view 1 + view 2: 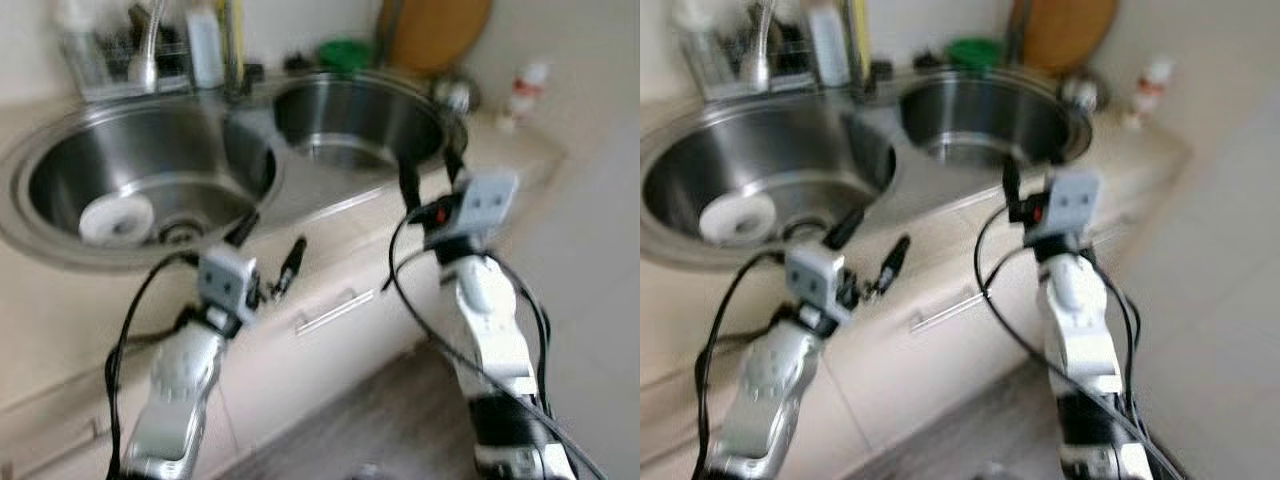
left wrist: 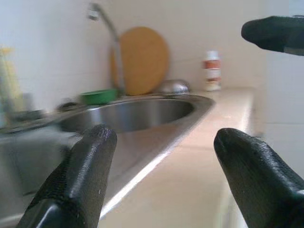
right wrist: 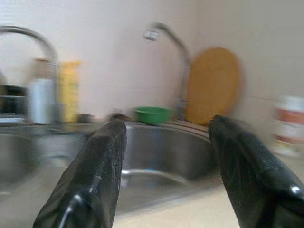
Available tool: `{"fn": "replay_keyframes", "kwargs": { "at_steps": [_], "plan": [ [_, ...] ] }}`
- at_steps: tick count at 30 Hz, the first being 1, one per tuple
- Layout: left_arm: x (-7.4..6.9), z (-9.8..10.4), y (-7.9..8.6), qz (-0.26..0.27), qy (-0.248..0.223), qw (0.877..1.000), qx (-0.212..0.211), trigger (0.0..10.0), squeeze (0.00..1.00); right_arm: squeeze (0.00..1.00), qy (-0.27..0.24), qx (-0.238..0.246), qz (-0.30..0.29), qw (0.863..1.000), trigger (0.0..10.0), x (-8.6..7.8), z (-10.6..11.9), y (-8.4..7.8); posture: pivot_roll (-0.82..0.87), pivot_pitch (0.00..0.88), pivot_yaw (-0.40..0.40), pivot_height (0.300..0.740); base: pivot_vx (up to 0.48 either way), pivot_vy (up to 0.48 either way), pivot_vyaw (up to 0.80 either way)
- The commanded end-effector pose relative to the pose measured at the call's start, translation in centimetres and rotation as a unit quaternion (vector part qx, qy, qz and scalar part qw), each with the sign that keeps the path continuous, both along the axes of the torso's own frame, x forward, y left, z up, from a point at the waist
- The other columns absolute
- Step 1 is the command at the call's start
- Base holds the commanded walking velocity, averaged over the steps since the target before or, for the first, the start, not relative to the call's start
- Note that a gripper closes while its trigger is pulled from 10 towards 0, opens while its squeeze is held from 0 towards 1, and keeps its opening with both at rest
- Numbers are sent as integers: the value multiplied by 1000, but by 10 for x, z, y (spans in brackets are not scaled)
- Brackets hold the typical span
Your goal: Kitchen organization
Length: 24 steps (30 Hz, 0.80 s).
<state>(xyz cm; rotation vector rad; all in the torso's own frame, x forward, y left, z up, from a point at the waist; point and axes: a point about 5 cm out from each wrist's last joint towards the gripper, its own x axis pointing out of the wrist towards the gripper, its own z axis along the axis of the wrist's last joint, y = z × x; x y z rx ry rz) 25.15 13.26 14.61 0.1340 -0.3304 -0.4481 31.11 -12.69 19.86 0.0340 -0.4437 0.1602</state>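
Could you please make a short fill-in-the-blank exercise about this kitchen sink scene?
1. The white bowl lies in the ____ basin of the sink.
2. The small bowl behind the sink is ____ in colour.
3. The fingers of the left tool are ____.
4. The round wooden board leans against the ____.

Missing words: left; green; open; wall

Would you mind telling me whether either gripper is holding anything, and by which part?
Nothing is held: the left gripper and right gripper are both open.

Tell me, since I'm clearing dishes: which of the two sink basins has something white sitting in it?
The left basin: a white round dish sits near its drain. The right basin looks bare steel.
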Motion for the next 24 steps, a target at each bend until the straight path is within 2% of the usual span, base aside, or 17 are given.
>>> {"fn": "replay_keyframes", "kwargs": {
  "at_steps": [1,24],
  "plan": [
    [-1,1,-8,-12,-4,1000,-1,10000,0,0,-3,-4,-20,1000,10000,-2,0,-12,1,0,-54,740,0,0,-800],
    [0,0,-7,1,-1,1000,3,10000,0,0,5,-23,-20,1000,10000,-2,-5,-12,-1,0,-67,740,0,0,-800]
  ]
}}
